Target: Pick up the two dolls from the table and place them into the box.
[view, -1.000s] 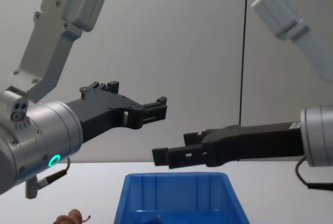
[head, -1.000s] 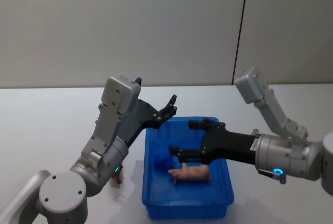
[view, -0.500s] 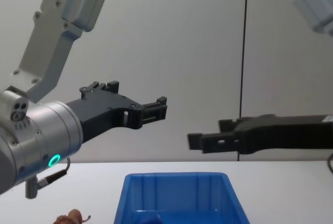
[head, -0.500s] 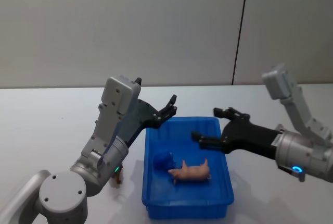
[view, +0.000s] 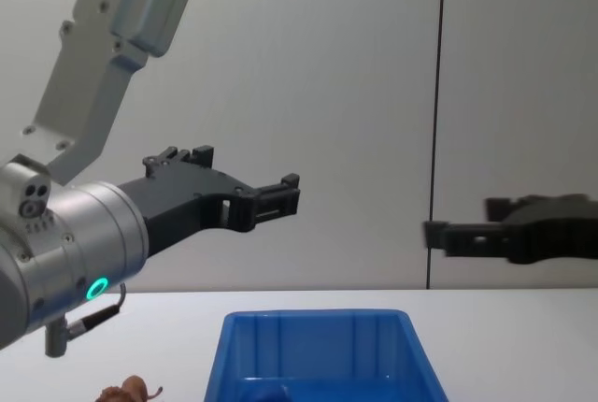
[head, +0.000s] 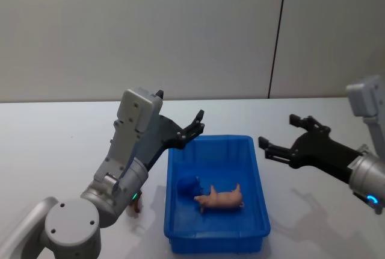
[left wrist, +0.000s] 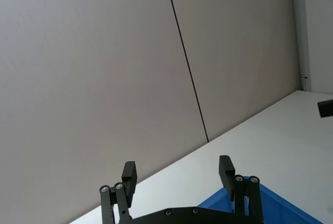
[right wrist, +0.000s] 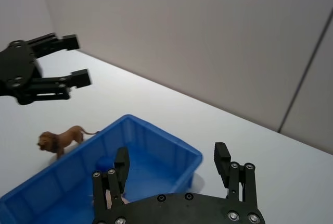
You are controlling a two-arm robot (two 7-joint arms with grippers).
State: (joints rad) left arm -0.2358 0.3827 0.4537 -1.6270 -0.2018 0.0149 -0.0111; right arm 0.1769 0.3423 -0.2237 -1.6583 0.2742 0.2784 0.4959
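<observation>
The blue box (head: pixel 259 182) stands on the white table (head: pixel 60 150). The pale pink doll (head: pixel 220 199) lies on its side inside the box. The reddish-brown doll (right wrist: pixel 60 139) stands on the table just left of the box; in the head view my left arm half hides this doll (head: pixel 137 206). My left gripper (head: pixel 194 127) hangs open and empty in the air over the box's far left corner. My right gripper (head: pixel 283 135) is open and empty, raised to the right of the box.
A small dark blue lump (head: pixel 188 185) sits in the box beside the pink doll. A grey wall with a dark vertical seam (head: pixel 277 36) rises behind the table. Bare tabletop lies to the right of the box and behind it.
My right gripper has pulled back from above the box to its right side, still open. The pink doll stays lying in the box. The left arm has not moved.
</observation>
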